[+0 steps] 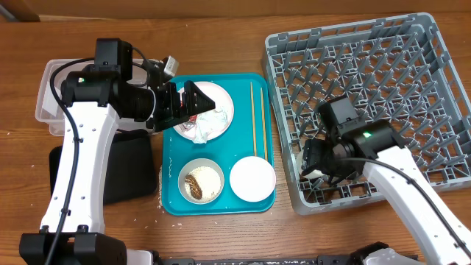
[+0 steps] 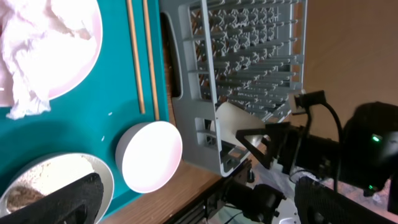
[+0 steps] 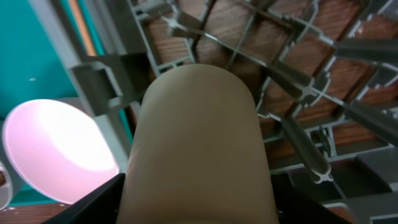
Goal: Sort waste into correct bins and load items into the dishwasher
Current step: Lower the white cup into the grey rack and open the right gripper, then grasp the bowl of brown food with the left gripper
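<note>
Right tool (image 1: 315, 168) clamps the cup (image 3: 196, 143) over the seven-o'clock corner of the rack (image 1: 383, 66), probably to seat it among pegs. Left tool (image 1: 200, 103), jaws apart, hovers over the napkin (image 1: 206, 123) at eleven o'clock on the tray (image 1: 241, 140).

napkin (image 2: 31, 50) on plate (image 2: 87, 53) | chopsticks (image 2: 135, 62) on teal tray (image 2: 74, 124) — beside dish rack (image 2: 249, 62) | left hand (image 2: 199, 183) spread wide

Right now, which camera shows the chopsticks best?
Overhead: both chopsticks lie full length on the teal tray. Left wrist shows most of them, cropped at the top; right wrist only a blurred sliver.
</note>
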You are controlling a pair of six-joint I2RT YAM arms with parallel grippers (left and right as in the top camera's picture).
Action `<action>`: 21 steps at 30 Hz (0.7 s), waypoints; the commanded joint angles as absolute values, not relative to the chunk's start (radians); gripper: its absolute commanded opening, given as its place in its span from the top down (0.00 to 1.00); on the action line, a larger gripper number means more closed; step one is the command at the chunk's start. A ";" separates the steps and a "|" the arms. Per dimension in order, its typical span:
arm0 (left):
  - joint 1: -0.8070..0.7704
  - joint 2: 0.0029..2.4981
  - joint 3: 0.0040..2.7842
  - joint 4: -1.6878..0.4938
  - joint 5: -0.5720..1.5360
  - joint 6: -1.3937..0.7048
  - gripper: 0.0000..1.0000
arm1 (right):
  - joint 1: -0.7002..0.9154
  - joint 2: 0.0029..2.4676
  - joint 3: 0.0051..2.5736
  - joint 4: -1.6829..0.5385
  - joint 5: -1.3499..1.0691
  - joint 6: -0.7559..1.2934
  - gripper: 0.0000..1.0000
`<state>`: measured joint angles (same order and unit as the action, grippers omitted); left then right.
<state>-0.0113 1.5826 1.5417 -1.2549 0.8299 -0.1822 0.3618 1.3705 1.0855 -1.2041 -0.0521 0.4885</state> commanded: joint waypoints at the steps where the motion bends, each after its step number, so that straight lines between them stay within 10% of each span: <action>1: -0.041 1.586 1.549 -1.260 0.753 -0.188 0.00 | 0.366 1.370 1.114 -1.147 -0.046 0.491 0.14; 8: -0.417 1.586 1.377 -1.308 0.039 -0.552 0.18 | 0.366 1.156 1.232 -0.870 -0.076 0.491 0.00; 10: -0.491 1.586 1.180 -1.127 0.016 -0.677 0.43 | 0.366 1.164 1.232 -0.883 -0.089 0.491 0.01; 19: -0.502 1.690 1.029 -0.883 0.021 -0.744 0.58 | 0.366 1.193 1.232 -0.903 -0.137 0.490 0.03; 21: -0.496 1.693 1.050 -0.903 0.012 -0.720 0.96 | 0.366 1.193 1.232 -0.902 -0.136 0.491 0.02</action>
<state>-0.5076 1.6897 1.0203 -0.9058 0.0349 -0.7380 0.3618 1.1915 1.2175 -0.9081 -0.1310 0.4934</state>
